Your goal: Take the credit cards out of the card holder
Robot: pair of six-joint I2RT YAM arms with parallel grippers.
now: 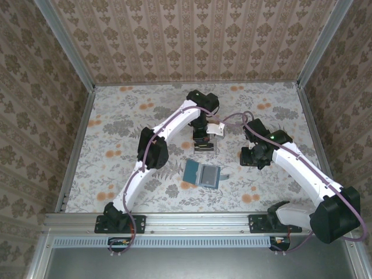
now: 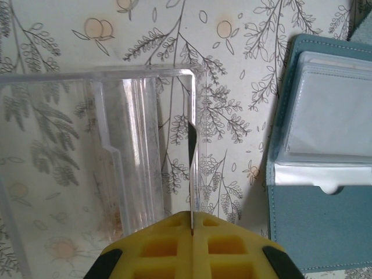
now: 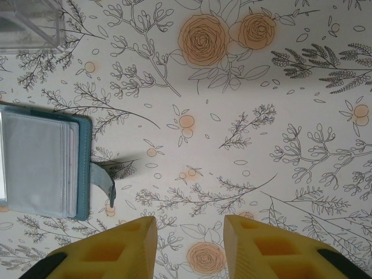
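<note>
- Left claw (image 2: 192, 216) has its yellow pads pressed together, pinching a thin dark strip seen edge-on, which looks like a credit card (image 2: 191, 174).
- From above, this claw (image 1: 203, 142) hangs just beyond the card holder (image 1: 200, 173), on the side away from the arm bases.
- The pinched card stands upright along one wall of a clear plastic piece (image 2: 128, 145), which sits just past the card holder's far edge (image 1: 204, 149).
- The card holder (image 2: 325, 226) lies opened flat on the floral worktop (image 1: 116, 128), near its middle, with teal covers and clear pockets facing up.
- Pale grey shows behind those pockets; whether that is cards I cannot tell.
- Right claw (image 3: 189, 224) is partly open, its pads apart with nothing between them.
- It hovers over bare worktop to the right of the card holder (image 3: 82, 174), clear of it (image 1: 254, 158).
- A short teal strap (image 3: 107, 181) curls out from the card holder's edge on that side.
</note>
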